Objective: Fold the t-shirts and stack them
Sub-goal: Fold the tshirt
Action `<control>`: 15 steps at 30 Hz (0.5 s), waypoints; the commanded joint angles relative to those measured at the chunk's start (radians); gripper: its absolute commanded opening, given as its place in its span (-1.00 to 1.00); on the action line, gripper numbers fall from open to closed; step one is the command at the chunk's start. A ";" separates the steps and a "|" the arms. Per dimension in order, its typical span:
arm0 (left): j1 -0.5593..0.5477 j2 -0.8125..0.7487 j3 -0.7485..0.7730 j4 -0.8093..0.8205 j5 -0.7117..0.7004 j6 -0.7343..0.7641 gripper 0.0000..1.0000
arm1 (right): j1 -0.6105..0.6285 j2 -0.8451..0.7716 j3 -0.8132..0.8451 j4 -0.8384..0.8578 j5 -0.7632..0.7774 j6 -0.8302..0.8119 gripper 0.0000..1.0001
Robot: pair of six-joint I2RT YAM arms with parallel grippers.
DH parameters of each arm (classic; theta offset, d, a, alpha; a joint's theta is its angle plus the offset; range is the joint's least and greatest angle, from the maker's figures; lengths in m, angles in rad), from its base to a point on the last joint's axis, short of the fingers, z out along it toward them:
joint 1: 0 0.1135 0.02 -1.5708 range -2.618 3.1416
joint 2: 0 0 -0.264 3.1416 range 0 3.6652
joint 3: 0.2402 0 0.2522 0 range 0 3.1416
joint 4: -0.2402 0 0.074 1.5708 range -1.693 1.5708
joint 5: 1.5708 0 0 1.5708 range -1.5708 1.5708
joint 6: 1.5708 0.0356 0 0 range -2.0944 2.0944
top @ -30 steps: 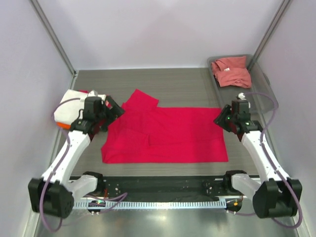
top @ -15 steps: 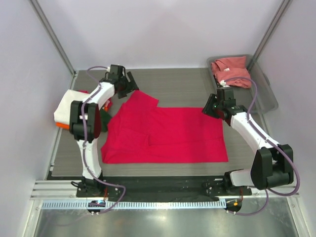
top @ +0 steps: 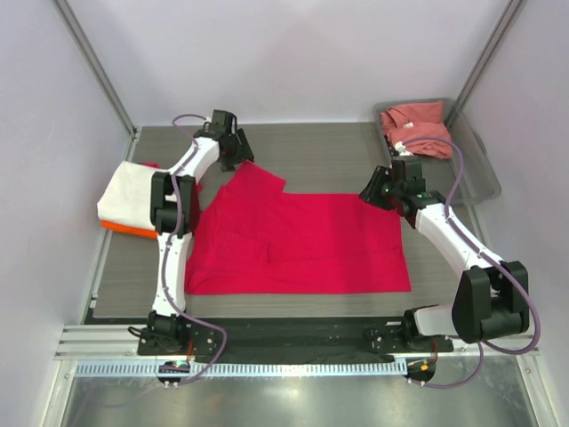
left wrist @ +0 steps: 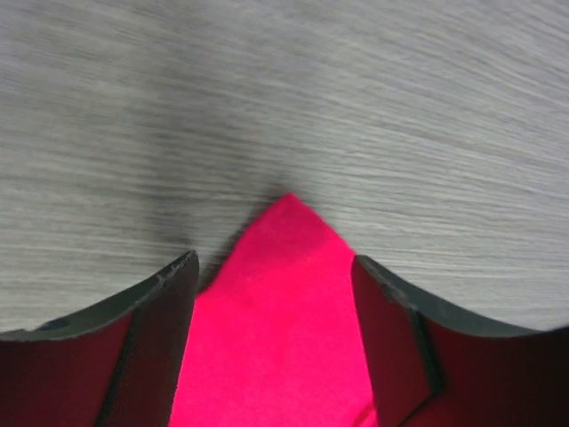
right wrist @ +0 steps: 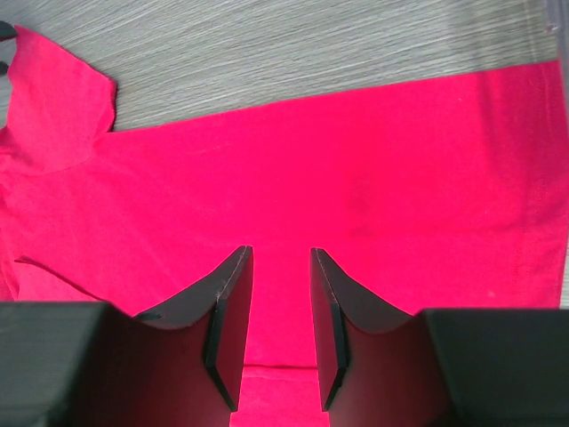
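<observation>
A bright crimson t-shirt (top: 302,240) lies spread flat on the table. My left gripper (top: 242,160) is open at the shirt's far left sleeve corner (left wrist: 289,209), its jaws either side of the cloth tip. My right gripper (top: 372,192) is part open and high over the shirt's far right corner; its wrist view shows crimson cloth (right wrist: 356,178) beneath both jaws. A folded cream-white shirt (top: 133,191) lies on an orange one (top: 120,227) at the left. A salmon-pink shirt (top: 416,129) lies crumpled in the tray.
The grey plastic tray (top: 476,173) stands at the back right. Metal frame posts rise at the back corners. The table's front edge has a black rail (top: 284,334).
My left arm has stretched far back from beside the folded pile to the shirt's far sleeve corner. My right gripper has moved back and left to the shirt's far right corner.
</observation>
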 commanded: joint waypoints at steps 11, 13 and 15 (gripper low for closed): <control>-0.004 0.055 0.041 -0.094 0.087 0.015 -0.38 | 0.005 -0.007 -0.001 0.046 -0.020 -0.007 -0.24; 0.001 0.050 0.024 -0.084 0.093 0.015 -0.62 | 0.003 0.010 0.001 0.045 -0.023 -0.005 -0.24; 0.012 0.044 0.017 -0.073 0.090 0.011 -1.00 | 0.005 0.027 0.004 0.046 -0.024 -0.002 -0.25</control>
